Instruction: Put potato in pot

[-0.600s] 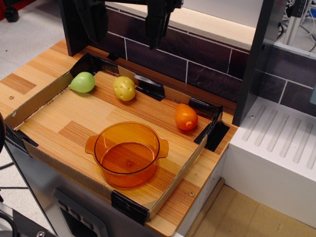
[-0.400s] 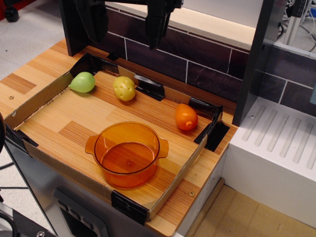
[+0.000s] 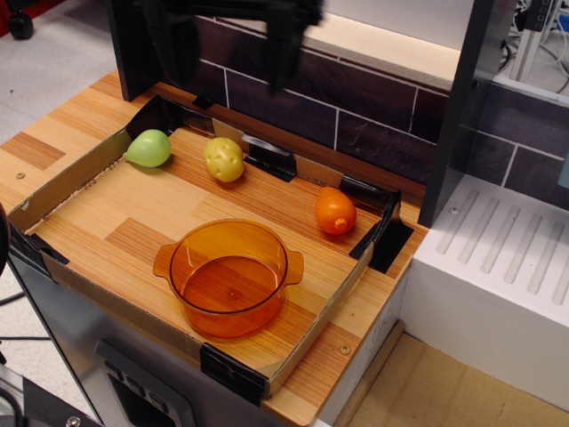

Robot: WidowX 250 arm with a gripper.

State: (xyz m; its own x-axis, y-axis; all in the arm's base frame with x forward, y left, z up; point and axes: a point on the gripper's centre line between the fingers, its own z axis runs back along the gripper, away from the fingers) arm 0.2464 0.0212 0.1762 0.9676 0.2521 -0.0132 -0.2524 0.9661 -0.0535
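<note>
1. Potato (image 3: pixel 223 158) first, though second from the left: lies on the wooden floor of the tray (image 3: pixel 62 189), close to the back wall, apart from everything else, so open to a grasp from above.
2. Farthest left, a green pear (image 3: pixel 148 149) in the back corner, near the potato but not touching; smooth and paler, hence easy to tell apart from the speckled lump beside it.
3. High above, at the top edge, the claw (image 3: pixel 283 49), blurred and dark, hanging in front of the brick wall; cannot tell whether wide or narrow. Holds nothing, to judge by the potato lying free below. Sits a little right of the potato, so probably needs a shift leftward and toward the front, then a descent.
4. Lower middle, the pot (image 3: pixel 229 274): upright, mouth up, with nothing inside, near the front rim of the tray. Well apart from the potato, leaving a clear carrying path between them. Wide mouth, so forgiving for a drop.
5. Right side, an orange toy (image 3: pixel 335 211) near the right wall, clear of that path and unlikely to interfere.
6. Task hardly begun, by this judgement: potato not yet grasped.
</note>
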